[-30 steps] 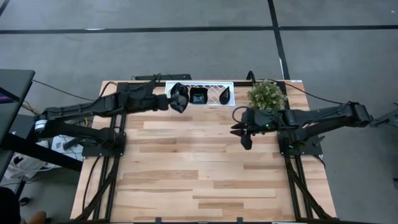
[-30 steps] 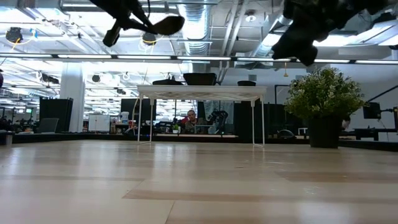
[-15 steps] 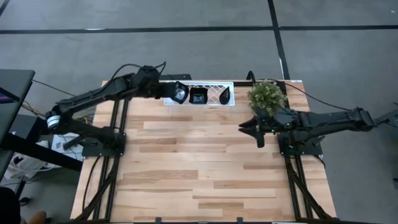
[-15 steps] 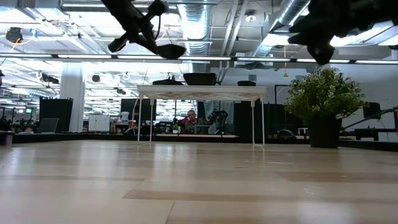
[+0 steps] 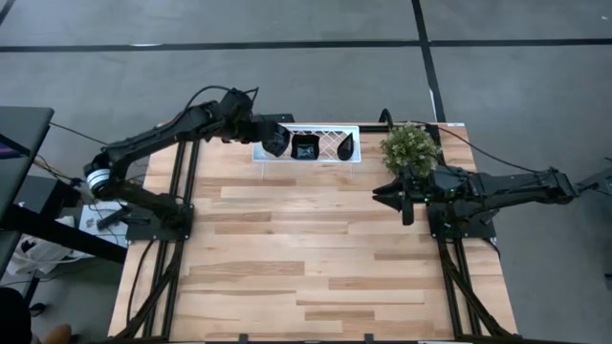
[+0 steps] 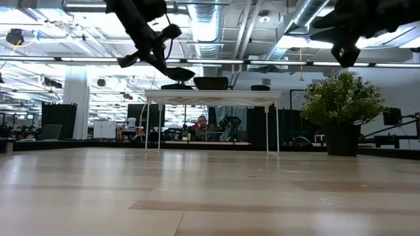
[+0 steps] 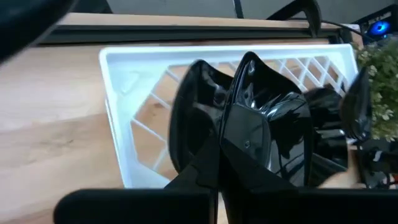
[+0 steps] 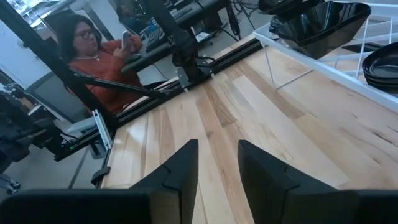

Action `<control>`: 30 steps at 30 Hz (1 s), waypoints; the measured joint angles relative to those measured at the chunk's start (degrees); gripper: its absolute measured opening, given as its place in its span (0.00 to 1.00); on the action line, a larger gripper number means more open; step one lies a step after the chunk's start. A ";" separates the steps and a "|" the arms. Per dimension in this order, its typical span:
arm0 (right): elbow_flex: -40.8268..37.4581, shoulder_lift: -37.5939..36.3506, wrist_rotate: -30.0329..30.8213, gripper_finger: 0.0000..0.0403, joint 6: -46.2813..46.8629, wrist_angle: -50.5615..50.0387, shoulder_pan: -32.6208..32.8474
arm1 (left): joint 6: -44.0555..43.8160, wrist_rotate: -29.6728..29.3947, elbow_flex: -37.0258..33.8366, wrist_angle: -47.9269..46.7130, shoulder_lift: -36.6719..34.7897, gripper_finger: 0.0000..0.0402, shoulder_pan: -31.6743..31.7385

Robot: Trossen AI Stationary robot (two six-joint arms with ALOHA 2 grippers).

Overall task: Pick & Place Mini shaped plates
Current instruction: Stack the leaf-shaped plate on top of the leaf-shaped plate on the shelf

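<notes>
Currently listed, largest first: wooden table, slatted top, bare across its middle and near part. Left arm, reaching to the far edge, its left gripper pinching a glossy black mini shaped plate held nearly level just above the left end of the white lattice tray; in the left wrist view the fingers close on the plate's lower rim. Right arm, waiting over the table's right side near the green plant, its right gripper spread and carrying nothing. White lattice tray, at the far edge, already holding a squarish plate in its middle and a leaf-shaped plate toward its right end. Person in an orange top, seated beyond the table, visible only in the right wrist view. Risk noted: the held plate is glossy and gripped only by its rim, so it may slip or swing on release; set down tilted, it could catch the tray wall or knock the squarish plate beside it, and a drop from this height might tip it out of the tray.
</notes>
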 joint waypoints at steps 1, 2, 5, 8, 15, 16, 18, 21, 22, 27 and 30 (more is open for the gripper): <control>0.00 0.00 0.00 0.27 -0.03 -0.04 0.00 | 0.27 0.39 0.02 0.00 0.28 0.01 0.54; 0.00 0.00 0.00 0.27 -0.13 -0.07 0.00 | 0.62 0.62 0.02 -0.02 0.46 0.01 0.99; 0.00 0.02 0.00 0.27 -0.17 -0.09 0.00 | 1.05 0.70 0.04 -0.05 0.90 0.01 1.73; 0.00 0.02 0.02 0.27 -0.18 -0.09 0.00 | 1.05 0.73 0.04 -0.23 1.52 0.01 1.41; 0.00 0.02 0.48 0.27 -0.19 -0.13 0.00 | 1.05 0.83 0.04 -0.02 1.50 0.01 0.86; 0.00 0.02 0.48 0.27 -0.19 -0.13 0.00 | 1.05 0.71 0.04 -0.02 1.50 0.01 0.89; 0.00 0.02 0.48 0.27 -0.19 -0.13 0.00 | 1.05 0.71 0.02 -0.04 1.50 0.01 0.86; 0.00 0.02 0.49 0.27 -0.19 -0.11 0.00 | 1.05 0.73 0.00 -0.09 1.50 0.01 0.84; 0.00 0.02 0.49 0.27 -0.19 -0.11 0.00 | 1.05 0.71 0.00 -0.09 1.50 0.01 0.85; 0.00 0.02 0.48 0.27 -0.19 -0.07 0.00 | 1.05 0.41 -0.02 -0.04 1.50 0.01 0.86; 0.00 0.02 0.48 0.27 -0.19 -0.03 0.00 | 1.05 0.29 -0.04 -0.03 1.50 0.02 0.93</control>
